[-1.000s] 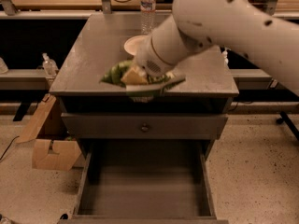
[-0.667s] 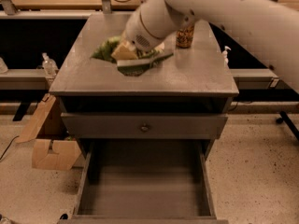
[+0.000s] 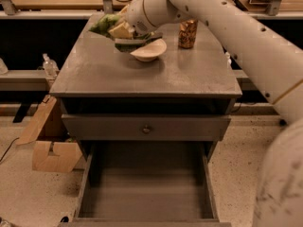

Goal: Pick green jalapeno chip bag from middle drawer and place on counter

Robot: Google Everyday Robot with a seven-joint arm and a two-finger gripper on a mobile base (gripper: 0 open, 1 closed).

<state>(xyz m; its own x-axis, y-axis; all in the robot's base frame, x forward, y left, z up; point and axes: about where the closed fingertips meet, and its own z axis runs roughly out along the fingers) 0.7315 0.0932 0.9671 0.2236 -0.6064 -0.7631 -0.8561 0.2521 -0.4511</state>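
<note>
My gripper (image 3: 118, 32) is over the back left part of the counter (image 3: 109, 74), just left of a white bowl. It is shut on the green jalapeno chip bag (image 3: 105, 22), which sticks out to the left of the fingers, held above the counter top. The middle drawer (image 3: 147, 193) is pulled open at the bottom of the view, and its grey floor is bare.
A white bowl (image 3: 149, 51) sits on the counter right beside my gripper. A brown-gold drink can (image 3: 188, 33) stands at the back right. A shut drawer front with a small knob (image 3: 147, 129) lies above the open drawer. Cardboard pieces (image 3: 49, 148) lie on the floor to the left.
My gripper has carried the bag from the counter's front edge up and back, to the back left beside the bowl. The bowl and can are now uncovered.
</note>
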